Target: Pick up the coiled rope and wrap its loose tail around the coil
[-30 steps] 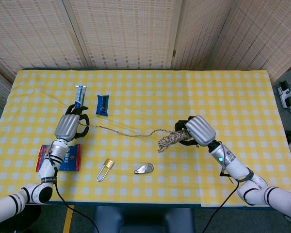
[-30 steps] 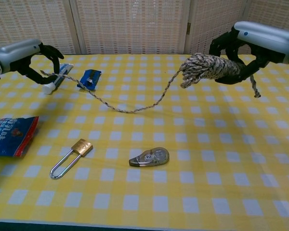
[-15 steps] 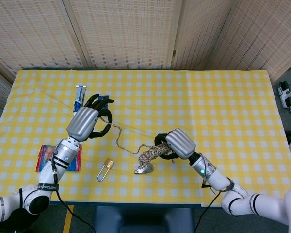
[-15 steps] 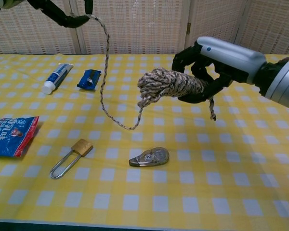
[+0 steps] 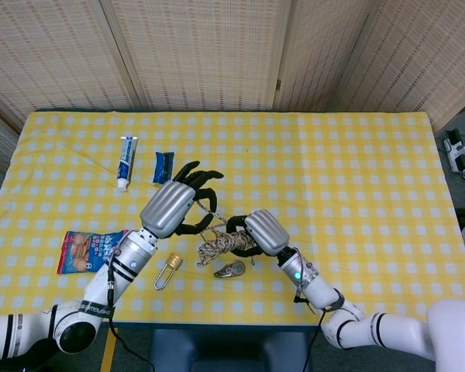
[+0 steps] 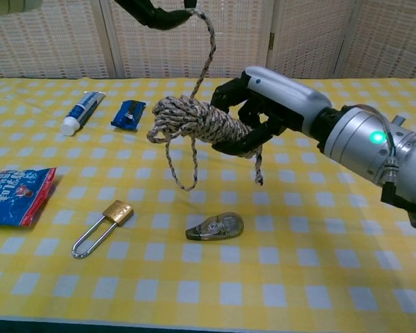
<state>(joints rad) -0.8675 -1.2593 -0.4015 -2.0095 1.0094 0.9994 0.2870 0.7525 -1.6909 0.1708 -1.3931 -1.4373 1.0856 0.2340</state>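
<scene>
My right hand [image 6: 263, 114] grips a speckled coil of rope [image 6: 194, 123] and holds it level above the table; the same hand [image 5: 260, 231] and coil [image 5: 221, 244] show in the head view. The rope's loose tail [image 6: 201, 59] rises from the coil to my left hand [image 5: 178, 205], which pinches it high up, at the top edge of the chest view [image 6: 156, 10]. A slack loop of tail [image 6: 184, 170] hangs below the coil, and a short end [image 6: 258, 166] dangles by my right hand.
On the yellow checked cloth [image 6: 333, 263] lie a brass padlock [image 6: 100, 225], a grey correction-tape dispenser [image 6: 215, 226], a red-and-blue snack packet [image 6: 14, 195], a white tube [image 6: 82, 112] and a small blue packet [image 6: 128, 113].
Both hands have moved toward the middle and closer together. My left hand carried the tail up and right, above the coil. The right hand brought the coil leftward.
</scene>
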